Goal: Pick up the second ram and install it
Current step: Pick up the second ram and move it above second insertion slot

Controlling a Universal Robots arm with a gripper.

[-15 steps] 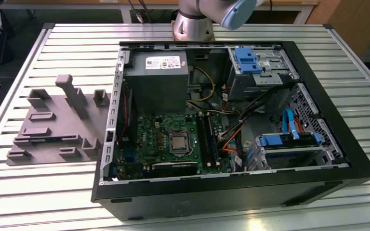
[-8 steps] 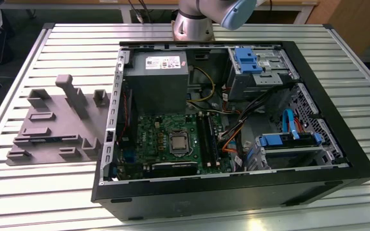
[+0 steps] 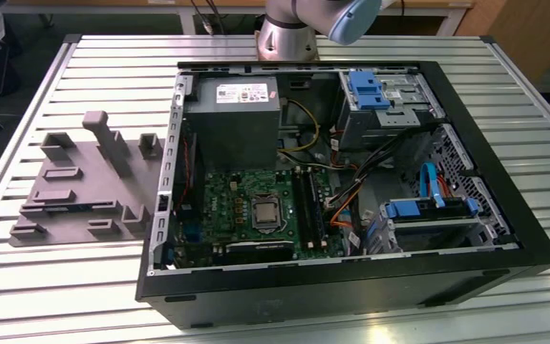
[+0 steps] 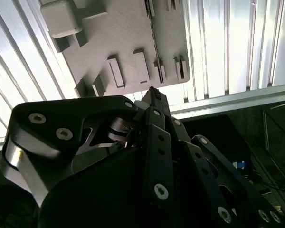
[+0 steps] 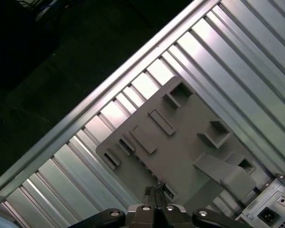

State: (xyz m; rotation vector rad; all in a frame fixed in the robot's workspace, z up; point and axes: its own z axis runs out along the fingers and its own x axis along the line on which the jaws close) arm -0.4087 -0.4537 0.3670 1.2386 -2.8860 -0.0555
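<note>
Bright, even light falls from above in the exterior view. The ribbed silver aluminium table throws white glare streaks toward 5 o'clock, while the open black computer case keeps its interior in soft shadow. In both wrist views the table's slats bleach to white. The black tool looks dark and underexposed against them.

One computer case and one grey holder on one worktop. Inside: one motherboard, two blue brackets.

A robotics workshop: slatted aluminium bench, opened computer case, grey parts fixture.
</note>
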